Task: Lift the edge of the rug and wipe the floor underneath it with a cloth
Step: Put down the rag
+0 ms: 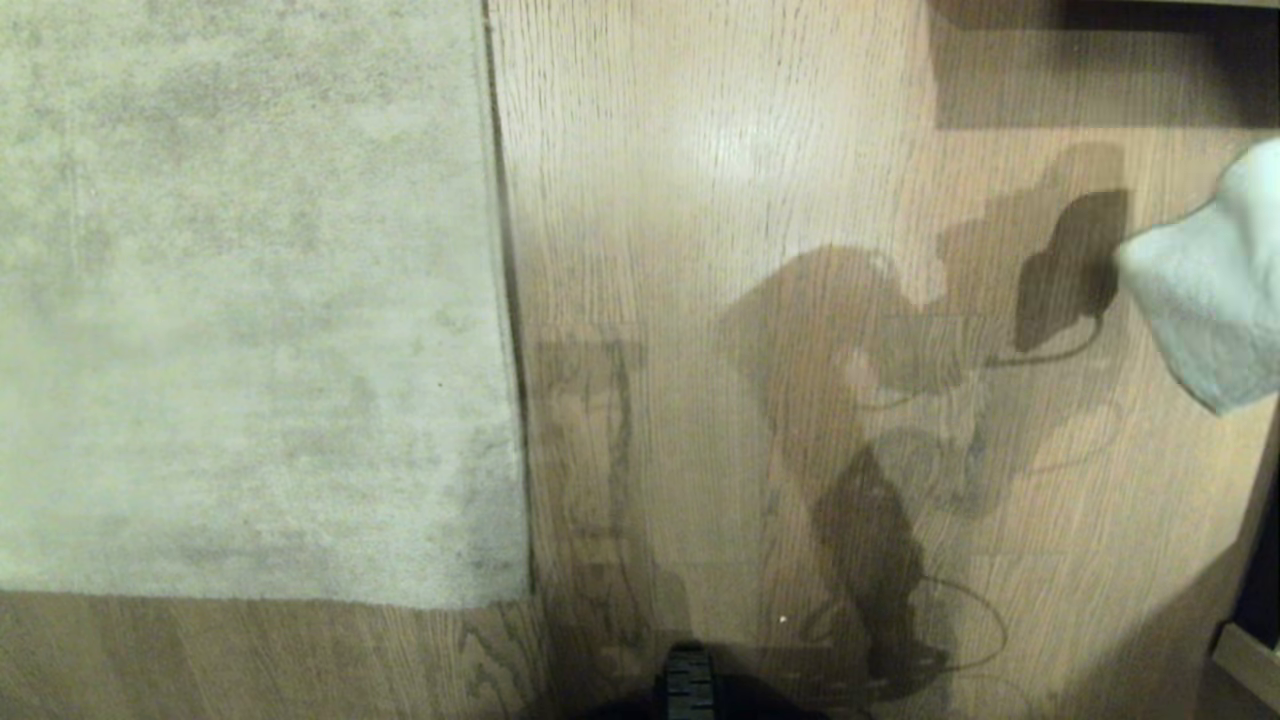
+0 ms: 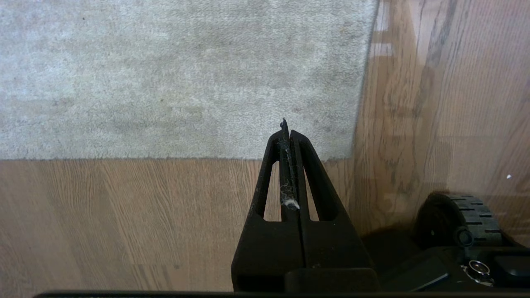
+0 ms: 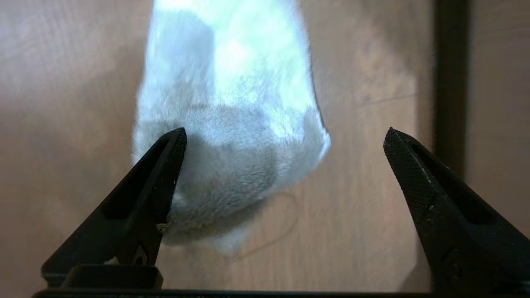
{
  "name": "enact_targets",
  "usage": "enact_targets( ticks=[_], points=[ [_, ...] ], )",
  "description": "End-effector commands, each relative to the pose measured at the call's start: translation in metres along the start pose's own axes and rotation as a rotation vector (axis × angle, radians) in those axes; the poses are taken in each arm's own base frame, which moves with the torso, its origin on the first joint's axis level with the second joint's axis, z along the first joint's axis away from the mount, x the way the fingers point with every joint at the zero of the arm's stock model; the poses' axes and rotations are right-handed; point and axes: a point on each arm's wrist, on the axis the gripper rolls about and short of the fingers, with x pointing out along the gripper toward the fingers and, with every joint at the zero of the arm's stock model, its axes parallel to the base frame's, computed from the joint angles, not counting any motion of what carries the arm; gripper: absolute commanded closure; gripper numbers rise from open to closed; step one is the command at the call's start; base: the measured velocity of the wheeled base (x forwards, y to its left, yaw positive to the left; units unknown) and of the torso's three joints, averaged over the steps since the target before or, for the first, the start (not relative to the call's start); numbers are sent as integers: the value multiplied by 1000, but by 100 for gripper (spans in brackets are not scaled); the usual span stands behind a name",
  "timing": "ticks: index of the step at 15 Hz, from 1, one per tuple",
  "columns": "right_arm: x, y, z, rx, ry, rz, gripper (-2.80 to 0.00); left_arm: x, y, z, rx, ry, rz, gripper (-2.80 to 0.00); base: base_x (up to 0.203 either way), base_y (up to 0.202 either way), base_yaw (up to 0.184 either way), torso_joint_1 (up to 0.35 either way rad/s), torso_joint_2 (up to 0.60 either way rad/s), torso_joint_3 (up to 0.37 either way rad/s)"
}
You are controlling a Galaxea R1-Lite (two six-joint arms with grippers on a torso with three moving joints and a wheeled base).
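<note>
The mottled beige-grey rug point(image 1: 250, 300) lies flat on the left, its straight rug edge point(image 1: 510, 300) running to a near corner point(image 1: 525, 598). Wood-grain floor point(image 1: 720, 200) fills the rest. The pale blue-white fluffy cloth point(image 1: 1210, 280) shows at the right border, casting a shadow on the planks. In the right wrist view my right gripper point(image 3: 285, 133) stands wide open above the floor. The cloth point(image 3: 232, 124) hangs against one finger point(image 3: 165, 174) and is not clamped. My left gripper point(image 2: 288, 133) is shut with only lint in it, parked over the rug corner point(image 2: 352, 156).
A wheel of my base point(image 1: 690, 685) sits at the near edge, also in the left wrist view as the wheel point(image 2: 459, 219). A dark piece of furniture point(image 1: 1100, 60) shades the far right. A dark upright and pale board point(image 1: 1250, 640) stand at the right.
</note>
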Motion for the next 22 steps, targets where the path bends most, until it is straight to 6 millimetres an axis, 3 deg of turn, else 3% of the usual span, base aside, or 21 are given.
enact_targets(
  ticks=[1, 10, 16, 19, 22],
  points=[
    [-31, 10, 1, -23, -41, 107, -280, 0, 0, 0, 0, 1, 0, 0, 0, 0, 0, 0, 0, 0],
    [-95, 34, 5, -100, -152, 435, -280, 0, 0, 0, 0, 1, 0, 0, 0, 0, 0, 0, 0, 0],
    [-104, 38, 4, -63, -161, 444, -280, 0, 0, 0, 0, 1, 0, 0, 0, 0, 0, 0, 0, 0],
    [-101, 37, -6, -56, -75, 342, -280, 0, 0, 0, 0, 1, 0, 0, 0, 0, 0, 0, 0, 0],
    [-100, 38, -12, -44, -25, 347, -280, 0, 0, 0, 0, 1, 0, 0, 0, 0, 0, 0, 0, 0]
  ],
)
